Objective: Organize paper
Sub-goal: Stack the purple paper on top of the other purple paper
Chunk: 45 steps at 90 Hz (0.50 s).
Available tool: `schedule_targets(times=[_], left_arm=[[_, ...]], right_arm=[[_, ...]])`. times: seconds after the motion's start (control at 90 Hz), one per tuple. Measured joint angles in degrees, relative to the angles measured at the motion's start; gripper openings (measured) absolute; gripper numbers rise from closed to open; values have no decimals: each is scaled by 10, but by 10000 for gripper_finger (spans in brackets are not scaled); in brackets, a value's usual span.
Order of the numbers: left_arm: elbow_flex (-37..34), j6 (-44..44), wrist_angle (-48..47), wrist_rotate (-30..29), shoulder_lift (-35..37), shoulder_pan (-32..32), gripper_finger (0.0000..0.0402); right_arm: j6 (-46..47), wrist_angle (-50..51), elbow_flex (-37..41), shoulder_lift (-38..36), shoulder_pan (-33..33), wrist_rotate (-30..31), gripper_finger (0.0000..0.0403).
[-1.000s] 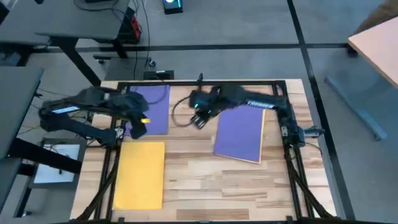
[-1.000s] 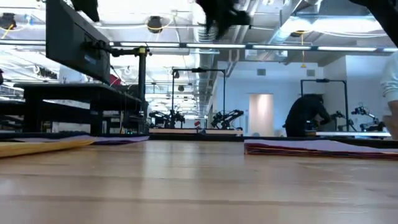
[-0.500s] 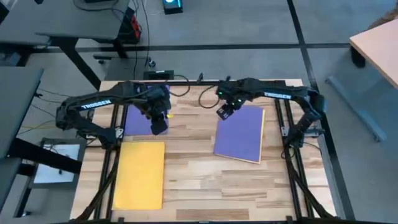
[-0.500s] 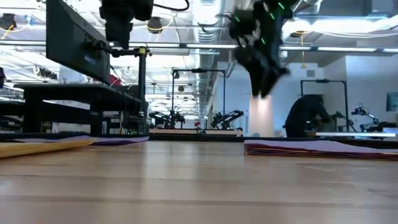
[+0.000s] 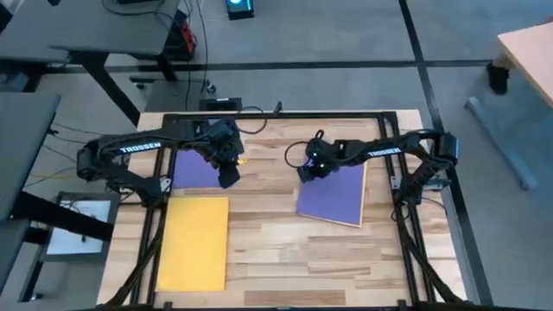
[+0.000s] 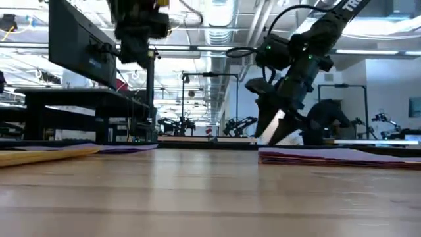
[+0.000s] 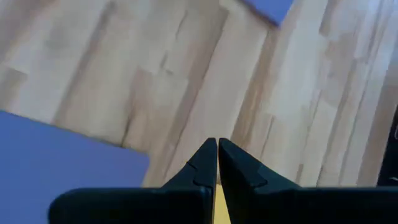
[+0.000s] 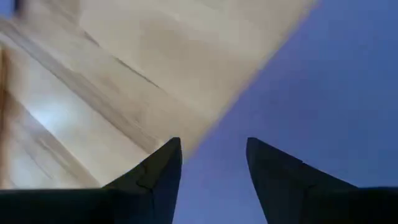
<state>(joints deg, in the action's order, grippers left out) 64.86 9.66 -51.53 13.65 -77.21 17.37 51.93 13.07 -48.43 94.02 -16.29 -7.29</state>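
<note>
A purple sheet of paper (image 5: 197, 164) lies flat at the table's far left, and a yellow sheet (image 5: 194, 242) lies flat nearer, just below it. At the right a purple-topped stack (image 5: 333, 190) lies flat, with a yellow edge showing along its right side. My left gripper (image 5: 229, 175) hangs shut, well above the left purple sheet's near right corner (image 7: 56, 155). My right gripper (image 5: 305, 170) stands open, pointing down over the stack's far left corner (image 8: 311, 93), low over it in the low view (image 6: 273, 135). My right gripper's fingertips (image 6: 263, 139) come down close to the far left corner of the purple-topped stack. I cannot tell whether they touch it. My left gripper touches nothing.
A black frame (image 5: 276, 114) runs round the table's edges. A dark cable (image 5: 298, 149) loops beside my right gripper. Bare wood (image 5: 328, 268) lies along the near right and between the two paper groups. A white sheet (image 5: 82, 229) rests off the table's left side.
My left gripper has swung toward the table's right, to the left purple sheet's near right corner. My right gripper has gone toward the right edge and come down from high above to just over the purple-topped stack's far left corner. The papers have stayed put.
</note>
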Motion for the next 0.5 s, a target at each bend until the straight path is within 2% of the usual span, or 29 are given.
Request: schedule_targets(times=[0.133,0.367,0.5], left_arm=[[-88,8,108,0,-1,4,0],[-194,35,283,0,0,3,0],[-229,60,334,0,-1,3,0]], right_arm=[[8,-12,0,8,10,32,171],[39,-67,-5,58,25,35,162],[52,-166,-23,102,37,-37,159]])
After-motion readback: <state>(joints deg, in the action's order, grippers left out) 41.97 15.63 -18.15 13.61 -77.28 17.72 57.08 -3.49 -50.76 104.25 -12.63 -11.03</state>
